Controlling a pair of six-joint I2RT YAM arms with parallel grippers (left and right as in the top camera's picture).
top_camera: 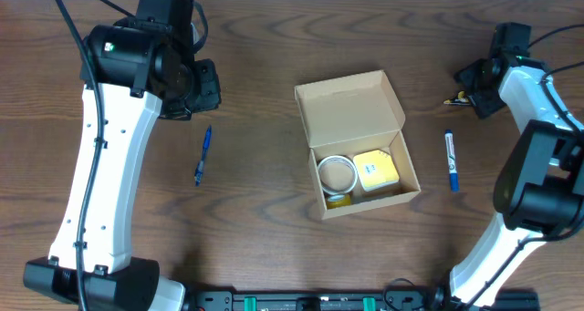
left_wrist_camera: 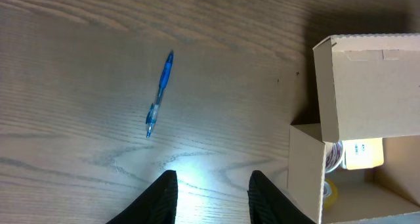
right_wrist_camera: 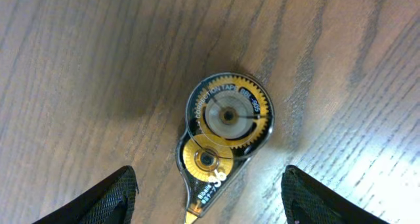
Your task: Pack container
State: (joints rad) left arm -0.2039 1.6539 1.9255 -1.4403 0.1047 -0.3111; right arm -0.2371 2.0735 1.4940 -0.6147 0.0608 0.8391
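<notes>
The container (top_camera: 358, 149) is a tan cardboard box in the middle of the table, its flap lid (top_camera: 349, 107) standing open at the back. A tape roll (top_camera: 336, 174) and a yellow item (top_camera: 376, 170) lie inside. My left gripper (left_wrist_camera: 213, 184) hangs open over bare wood, between a blue pen (left_wrist_camera: 159, 94) and the container's wall (left_wrist_camera: 305, 165). My right gripper (right_wrist_camera: 210, 178) is open at the far right, its fingers either side of a black-and-gold correction tape dispenser (right_wrist_camera: 223, 135) that lies flat on the table, not touching it.
A blue pen (top_camera: 202, 156) lies left of the box, and a blue-capped marker (top_camera: 451, 160) lies to its right. The correction tape dispenser (top_camera: 453, 98) sits near the back right, under the right arm (top_camera: 538, 101). The left arm (top_camera: 109, 147) spans the left side.
</notes>
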